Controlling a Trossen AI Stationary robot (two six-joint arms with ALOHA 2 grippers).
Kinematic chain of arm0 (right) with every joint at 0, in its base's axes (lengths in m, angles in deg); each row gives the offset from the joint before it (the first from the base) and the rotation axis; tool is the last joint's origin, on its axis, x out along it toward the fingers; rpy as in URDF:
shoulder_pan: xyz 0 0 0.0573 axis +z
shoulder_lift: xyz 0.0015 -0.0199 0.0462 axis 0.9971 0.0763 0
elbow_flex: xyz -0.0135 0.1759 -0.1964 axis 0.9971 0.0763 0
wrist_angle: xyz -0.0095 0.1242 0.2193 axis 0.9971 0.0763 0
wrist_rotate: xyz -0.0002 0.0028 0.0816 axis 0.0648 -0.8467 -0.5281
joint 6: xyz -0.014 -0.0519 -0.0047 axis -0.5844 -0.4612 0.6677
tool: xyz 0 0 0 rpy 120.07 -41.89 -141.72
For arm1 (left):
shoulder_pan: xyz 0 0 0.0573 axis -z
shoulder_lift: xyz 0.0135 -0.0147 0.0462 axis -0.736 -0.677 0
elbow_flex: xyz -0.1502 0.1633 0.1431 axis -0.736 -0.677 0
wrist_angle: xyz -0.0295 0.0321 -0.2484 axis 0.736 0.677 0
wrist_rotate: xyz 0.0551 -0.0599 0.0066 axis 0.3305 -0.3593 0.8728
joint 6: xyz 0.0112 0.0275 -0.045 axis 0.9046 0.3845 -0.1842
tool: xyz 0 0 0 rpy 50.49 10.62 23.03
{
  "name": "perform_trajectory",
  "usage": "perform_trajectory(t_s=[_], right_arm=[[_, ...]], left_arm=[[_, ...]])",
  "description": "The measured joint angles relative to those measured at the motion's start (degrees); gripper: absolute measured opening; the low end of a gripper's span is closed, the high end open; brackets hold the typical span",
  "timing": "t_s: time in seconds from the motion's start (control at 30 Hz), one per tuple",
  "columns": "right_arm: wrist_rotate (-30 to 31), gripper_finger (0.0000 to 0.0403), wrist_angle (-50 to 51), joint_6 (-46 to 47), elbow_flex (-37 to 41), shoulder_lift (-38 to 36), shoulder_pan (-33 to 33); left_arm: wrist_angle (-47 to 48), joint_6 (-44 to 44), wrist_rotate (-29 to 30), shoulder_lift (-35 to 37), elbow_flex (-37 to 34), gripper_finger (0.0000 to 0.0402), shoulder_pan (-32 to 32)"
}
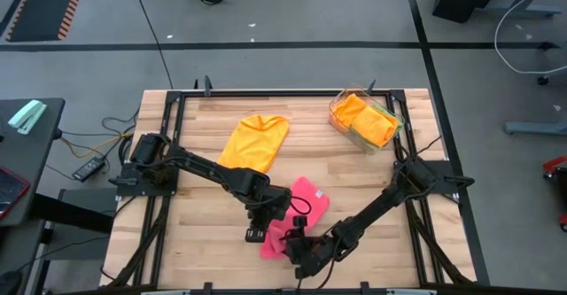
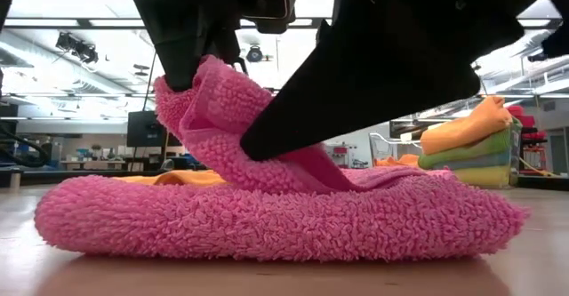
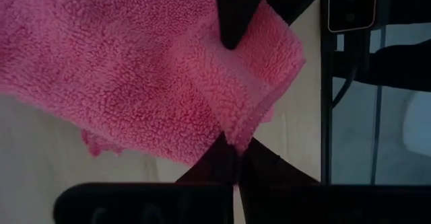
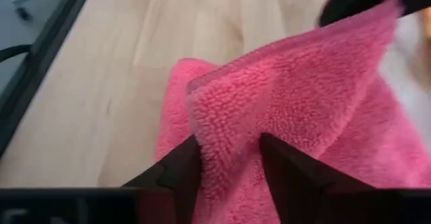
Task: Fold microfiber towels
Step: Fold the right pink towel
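The left (image 3: pixel 237 162) gripper pinches the fluffy pink towel; the right is still closing around its edge.

Bright ceiling lights (image 2: pixel 71 45) blow out the low view's background, both wrist views are softly blurred.

The pink microfiber towel (image 1: pixel 299 208) is a plain bright pink with a nubbly pile, and no print on it. The orange towel (image 1: pixel 255 142) is a plain yellow-orange. In the clear plastic tray (image 1: pixel 341 116) the stacked towels (image 2: pixel 468 145) show orange over green, then blue and yellow. The table (image 1: pixel 354 175) is pale striped wood with a black frame. The left pincer (image 1: pixel 257 233) and right pincer (image 1: pixel 297 251) are black.
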Motion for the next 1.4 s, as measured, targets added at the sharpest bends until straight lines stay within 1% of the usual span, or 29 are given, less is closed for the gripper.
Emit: perform_trajectory(t_s=[0.07, 0.1, 0.23, 0.27, 0.37, 0.43, 0.53, 0.67, 0.77, 0.87, 0.97, 1.03, 1.2, 1.4], right_arm=[[-2.6, 0.0146, 0.0, 0.0, 0.0, 0.0, -0.5], [-4.1, 0.0128, 0.0, 0.3, 0.0, 0.0, -0.7], [-6.8, 0.0027, -0.5, 0.1, 0.0, 0.0, -1.4], [-7.2, 0.0015, -0.9, -0.3, 0.0, 0.0, -1.5], [-8.8, 0.0009, -0.7, 1.7, 0.0, -0.5, -1.5], [-9.4, 0.0007, 1.9, 2.9, 0.1, -2.2, -1.2], [-9.4, 0.0007, 5.8, 3.3, 0.1, -6.5, -0.5], [-11.8, 0.0005, 11.7, 4.2, 0.0, -11.8, -0.4], [-12.3, 0.0005, 16.4, 6.2, 0.0, -15.4, -0.5], [-12.3, 0.0004, 21.4, 8.7, 0.0, -17.1, -0.9], [-12.6, 0.0004, 25.2, 10.6, 0.1, -17.5, -1.0], [-12.9, 0.0004, 27.2, 11.6, 0.1, -17.6, -1.0], [-12.2, 0.0004, 30.0, 15.4, 3.0, -18.3, -1.0], [-11.3, 0.0003, 28.1, 18.3, 9.8, -21.1, -2.5]], left_arm=[[0.0, 0.0, 0.1, 0.0, 0.0, 0.0018, 0.0], [0.0, 0.0, 0.1, 0.0, 0.0, 0.0019, 0.0], [0.0, 0.1, 0.6, 0.0, 0.0, 0.0008, 0.0], [0.0, 0.1, 0.6, 0.0, 0.0, 0.0007, 0.0], [0.0, -0.2, -0.2, 0.0, 0.0, 0.0012, -0.4], [0.5, -0.4, -3.1, 0.8, 0.0, 0.0019, -1.0], [0.0, -0.1, -7.2, 2.5, 0.1, 0.0017, -1.9], [-0.3, 0.0, -12.0, 3.6, 0.1, 0.0009, -2.3], [-1.0, -0.2, -13.1, 4.2, 0.3, 0.0015, -3.2], [-2.2, -0.4, -12.4, 4.1, 0.8, 0.0026, -4.7], [-6.1, -0.7, -8.8, 4.1, 1.0, 0.0026, -6.0], [-7.8, -0.7, -7.4, 4.1, 1.0, 0.002, -7.0], [-8.6, 2.0, -4.6, 3.1, 0.9, 0.0009, -8.6], [-11.5, 4.9, 0.0, 0.8, 1.0, 0.0027, -10.2]])
